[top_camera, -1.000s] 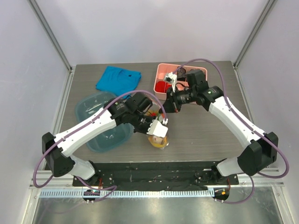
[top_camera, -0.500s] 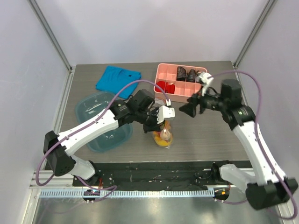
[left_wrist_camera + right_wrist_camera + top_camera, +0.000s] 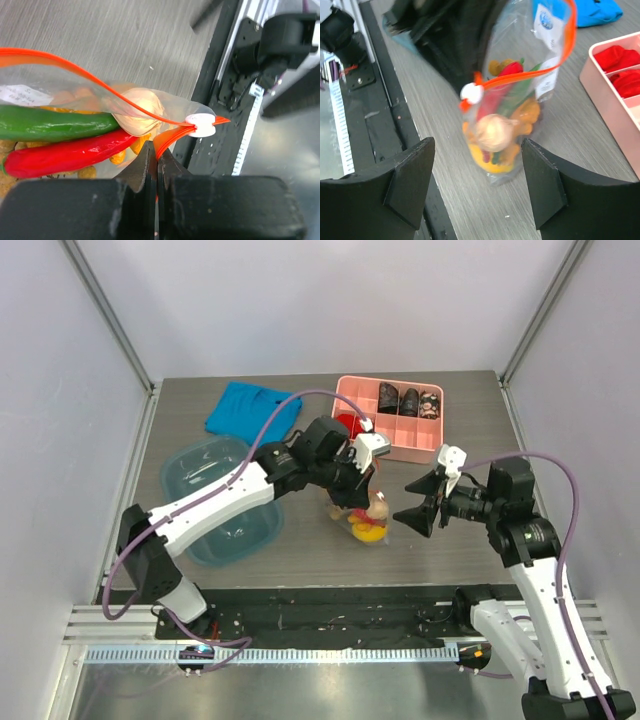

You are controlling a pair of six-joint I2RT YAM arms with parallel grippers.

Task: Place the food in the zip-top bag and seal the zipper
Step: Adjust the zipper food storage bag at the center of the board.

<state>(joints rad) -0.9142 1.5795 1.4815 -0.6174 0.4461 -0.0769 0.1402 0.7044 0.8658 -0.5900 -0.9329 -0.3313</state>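
The zip-top bag [image 3: 367, 522] hangs upright over the table's front middle. Through it I see the food: a beige garlic bulb [image 3: 143, 110], a green vegetable [image 3: 50, 125], a red chili [image 3: 60, 154] and orange pieces. My left gripper [image 3: 357, 486] is shut on the red-orange zipper [image 3: 172, 136], right beside its white slider tab [image 3: 201, 125]. My right gripper [image 3: 416, 506] stands open just right of the bag, apart from it. In the right wrist view the bag [image 3: 517, 95] and slider [image 3: 469, 93] hang beyond my open right gripper [image 3: 477, 186].
A pink divided box [image 3: 428, 451] with dark and red items stands at the back right, also in the right wrist view [image 3: 612, 107]. A teal tub [image 3: 214, 502] lies at the left under my left arm. A blue cloth [image 3: 253, 408] lies at the back left.
My right gripper has opened, let go near the bag's mouth and drawn back to the right. My left gripper has carried the bag rightward, still shut on the zipper.
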